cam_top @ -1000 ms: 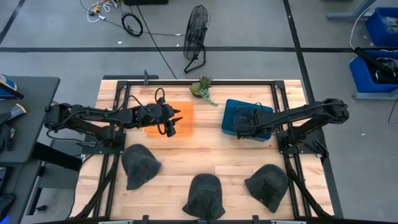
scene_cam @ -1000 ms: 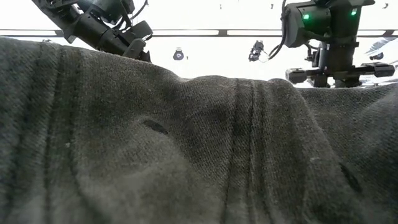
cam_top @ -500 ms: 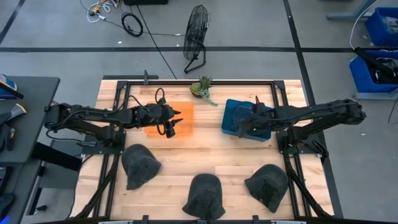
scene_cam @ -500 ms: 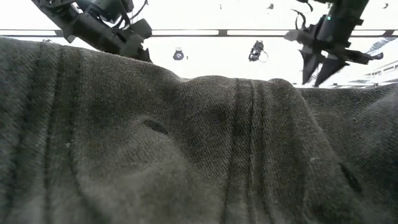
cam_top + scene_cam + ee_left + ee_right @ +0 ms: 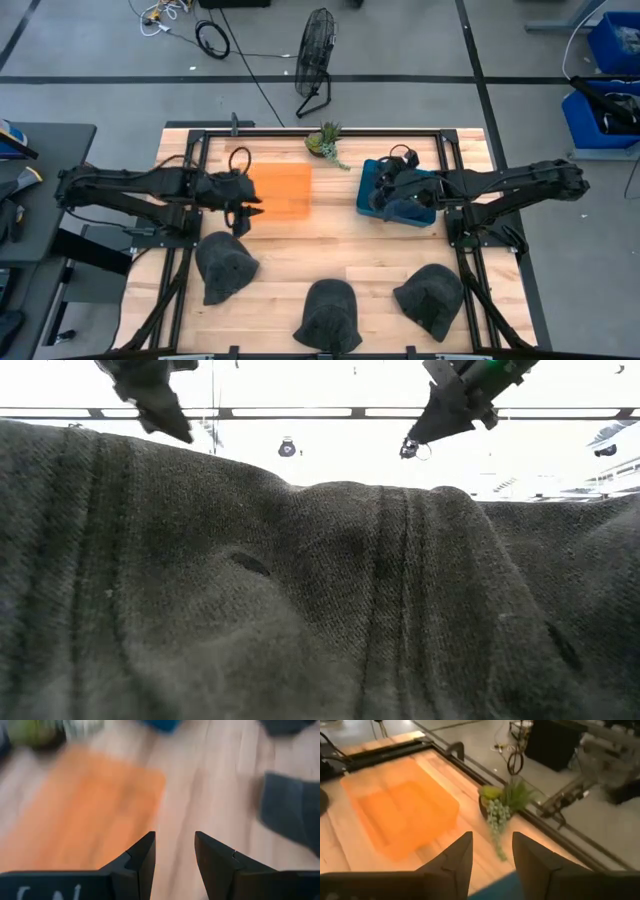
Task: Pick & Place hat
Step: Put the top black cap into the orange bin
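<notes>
Three dark grey hats rest crown up along the table's near side: one left (image 5: 225,265), one middle (image 5: 330,312), one right (image 5: 432,295). The middle hat (image 5: 320,600) fills the low view. An orange bin (image 5: 282,190) and a blue bin (image 5: 405,195) stand mid-table. My left gripper (image 5: 252,205) hangs open at the orange bin's left edge, above and beyond the left hat (image 5: 295,810). My right gripper (image 5: 378,180) is open over the blue bin's left part, pointing at the orange bin (image 5: 400,810). Neither holds anything.
A small potted plant (image 5: 326,142) stands at the far edge between the bins, and shows in the right wrist view (image 5: 502,807). Bare wood lies between the bins and the row of hats. A black frame (image 5: 440,150) runs around the table.
My left gripper has drawn back from over the orange bin toward the table's left edge, still open. My right gripper has risen over the blue bin, shifted a little toward the far edge and tipped up. The hats have not moved.
</notes>
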Motion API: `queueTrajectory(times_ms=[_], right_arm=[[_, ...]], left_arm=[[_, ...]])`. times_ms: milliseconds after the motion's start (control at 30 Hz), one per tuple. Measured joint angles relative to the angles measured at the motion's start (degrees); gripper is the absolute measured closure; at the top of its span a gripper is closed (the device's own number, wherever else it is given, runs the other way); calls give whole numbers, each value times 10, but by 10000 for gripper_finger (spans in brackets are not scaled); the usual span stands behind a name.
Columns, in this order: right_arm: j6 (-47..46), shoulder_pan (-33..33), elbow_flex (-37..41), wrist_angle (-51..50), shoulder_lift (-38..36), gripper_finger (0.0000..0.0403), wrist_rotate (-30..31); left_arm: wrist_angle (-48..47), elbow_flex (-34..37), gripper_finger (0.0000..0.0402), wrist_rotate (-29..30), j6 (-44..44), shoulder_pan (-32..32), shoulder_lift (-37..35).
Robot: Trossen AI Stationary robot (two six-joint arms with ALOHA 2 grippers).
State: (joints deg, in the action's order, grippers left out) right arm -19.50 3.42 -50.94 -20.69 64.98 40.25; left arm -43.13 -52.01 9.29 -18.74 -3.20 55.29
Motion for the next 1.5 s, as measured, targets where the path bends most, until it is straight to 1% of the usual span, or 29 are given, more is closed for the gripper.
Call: queueTrajectory(times_ms=[67,133,233,400,500,567,733,867,967,1033,1133,1167,1200,1267,1367,1433,1500], right_arm=[[11,0,0,13,5,259,-1],[11,0,0,17,11,259,0],[9,0,0,14,21,259,-2],[9,0,0,13,42,259,-3],[9,0,0,12,55,259,-6],[9,0,0,10,63,259,-6],[7,0,0,13,80,259,-7],[7,0,0,13,88,259,-7],[7,0,0,13,89,259,-7],[7,0,0,13,89,259,-7],[7,0,0,15,89,259,-6],[7,0,0,14,89,259,-7],[7,0,0,13,89,259,-7],[7,0,0,14,89,259,-6],[7,0,0,15,89,259,-7],[7,0,0,14,89,259,-7],[7,0,0,15,89,259,-6]], left_arm=[[-58,-10,262,-22,-55,-17,1],[-101,-5,262,-53,-95,-37,6],[-134,31,262,-74,-143,-78,7],[-98,113,262,-81,-230,-144,19],[-59,149,262,-81,-247,-171,32],[-38,162,262,-81,-257,-184,41],[-37,178,262,-81,-263,-203,62],[-37,179,263,-81,-260,-206,81],[-33,179,280,-81,-246,-206,93],[-28,179,306,-81,-226,-206,100],[-25,179,366,-78,-206,-205,100],[-24,179,383,-71,-211,-204,100],[-25,179,389,-59,-225,-202,99],[-28,175,389,-39,-261,-198,94],[-27,147,386,-35,-296,-190,95],[-26,114,389,-35,-301,-184,95],[-26,74,393,-31,-285,-178,95]])
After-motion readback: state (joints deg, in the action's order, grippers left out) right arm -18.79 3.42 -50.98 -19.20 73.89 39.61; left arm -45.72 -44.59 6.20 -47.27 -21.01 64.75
